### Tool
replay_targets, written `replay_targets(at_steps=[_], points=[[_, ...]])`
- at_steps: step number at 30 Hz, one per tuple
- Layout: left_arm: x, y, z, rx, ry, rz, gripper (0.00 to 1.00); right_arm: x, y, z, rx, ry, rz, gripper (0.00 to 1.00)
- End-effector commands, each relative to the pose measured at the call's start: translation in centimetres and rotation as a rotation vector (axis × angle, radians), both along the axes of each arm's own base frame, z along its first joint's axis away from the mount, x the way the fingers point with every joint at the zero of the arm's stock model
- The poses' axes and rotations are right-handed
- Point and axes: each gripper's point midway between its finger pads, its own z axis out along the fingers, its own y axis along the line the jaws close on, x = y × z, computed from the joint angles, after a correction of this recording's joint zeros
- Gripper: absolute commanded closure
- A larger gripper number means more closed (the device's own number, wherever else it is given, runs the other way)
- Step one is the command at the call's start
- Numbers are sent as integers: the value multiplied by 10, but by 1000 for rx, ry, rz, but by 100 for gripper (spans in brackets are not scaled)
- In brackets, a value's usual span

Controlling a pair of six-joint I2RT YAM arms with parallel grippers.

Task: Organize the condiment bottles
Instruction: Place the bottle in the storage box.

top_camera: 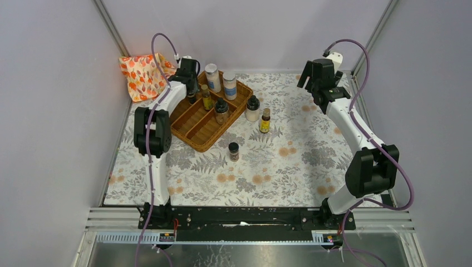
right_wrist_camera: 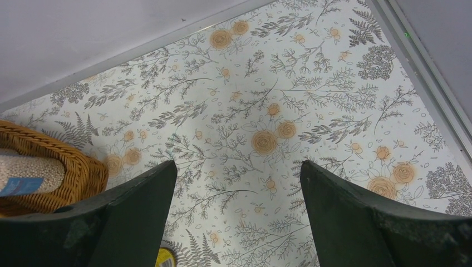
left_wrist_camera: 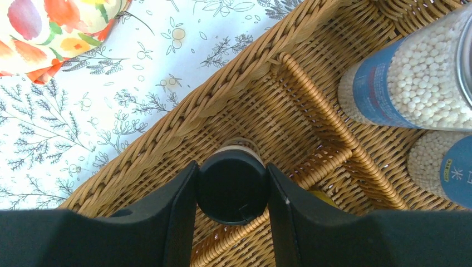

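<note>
Left pincer (left_wrist_camera: 231,167) — black-capped bottle (left_wrist_camera: 232,192) clamped between jaws, inside tray (left_wrist_camera: 222,83).

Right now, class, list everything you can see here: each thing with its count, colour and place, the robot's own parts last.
wicker tray: one, brown, left of centre
tall jars: two, white-filled, silver-lidded, far end of tray
slim bottle in tray: one, yellow liquid, by the jars
dark jar: one, black cap, in tray beside it
pale jar: one, black cap, on table right of tray
slim bottle on table: one, dark with yellow label, beside pale jar
short spice jar: one, dark, on table nearer than tray
held bottle: one, black cap, at tray's far left corner
cloth: one, orange-patterned, far left corner
left gripper: one, black, shut on held bottle
right gripper: one, dark, open, empty, far right
</note>
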Motion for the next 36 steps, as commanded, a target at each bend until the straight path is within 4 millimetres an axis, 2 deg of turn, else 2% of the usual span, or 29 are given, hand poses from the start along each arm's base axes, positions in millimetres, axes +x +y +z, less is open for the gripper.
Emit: replay_targets(at_steps=[1, 9, 10, 13, 18, 21, 30, 36], points=[[16, 0, 2, -29, -40, 9, 100, 12, -2, 33, 3, -90, -3, 11], [20, -2, -4, -32, -24, 5, 100, 9, -4, 25, -7, -74, -12, 11], [20, 0, -4, -27, -23, 9, 95, 9, -4, 25, -7, -73, -10, 11], [18, 2, -5, -16, -19, 20, 66, 10, -3, 23, -1, -73, -10, 11], [15, 5, -5, -9, -16, 34, 39, 10, -1, 21, 11, -69, -2, 11], [14, 6, -5, -6, -14, 39, 32, 9, -1, 20, 13, -69, 0, 11], [14, 5, 9, -24, -47, 60, 27, 8, -1, 15, 9, -67, 3, 11], [11, 2, 42, -18, -138, 83, 27, 10, -1, 20, 1, -65, 6, 11]])
